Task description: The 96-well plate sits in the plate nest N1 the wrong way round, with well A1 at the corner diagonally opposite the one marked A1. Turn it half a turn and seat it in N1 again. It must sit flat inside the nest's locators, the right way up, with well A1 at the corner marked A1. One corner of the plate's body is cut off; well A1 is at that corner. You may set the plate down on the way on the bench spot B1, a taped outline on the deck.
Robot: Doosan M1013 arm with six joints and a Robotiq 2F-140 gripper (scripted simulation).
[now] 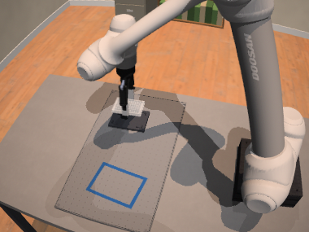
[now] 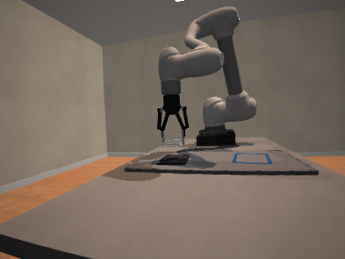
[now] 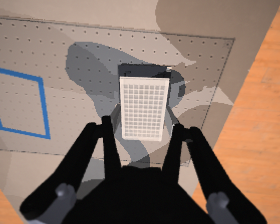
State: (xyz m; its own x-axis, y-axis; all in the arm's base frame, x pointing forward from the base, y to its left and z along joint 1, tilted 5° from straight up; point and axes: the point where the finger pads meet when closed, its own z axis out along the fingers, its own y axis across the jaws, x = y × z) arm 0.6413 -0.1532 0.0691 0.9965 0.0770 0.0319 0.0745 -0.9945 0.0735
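- Top view: the gripper (image 1: 124, 107) points straight down and is clenched on the 96-well plate (image 1: 129, 106), grasping it across its short width. The plate hangs level in the air above the dark plate nest N1 (image 1: 128, 122) and does not touch it. The blue taped outline B1 (image 1: 116, 184) lies well apart from the nest, nearer the front edge of the perforated deck (image 1: 163, 155).
- Exterior view: the plate (image 2: 172, 142) sits between the fingertips, at the lowest point of the gripper (image 2: 172, 141). A visible gap separates it from the nest (image 2: 172, 159) on the deck below. The arm's black base block (image 2: 216, 138) stands behind the deck.
- Wrist view: the plate (image 3: 143, 107) is centred between the two black fingers, its long axis running away from the camera. The well grid faces up. The nest (image 3: 145, 71) shows past the plate's far edge. Which corner is cut off cannot be told.
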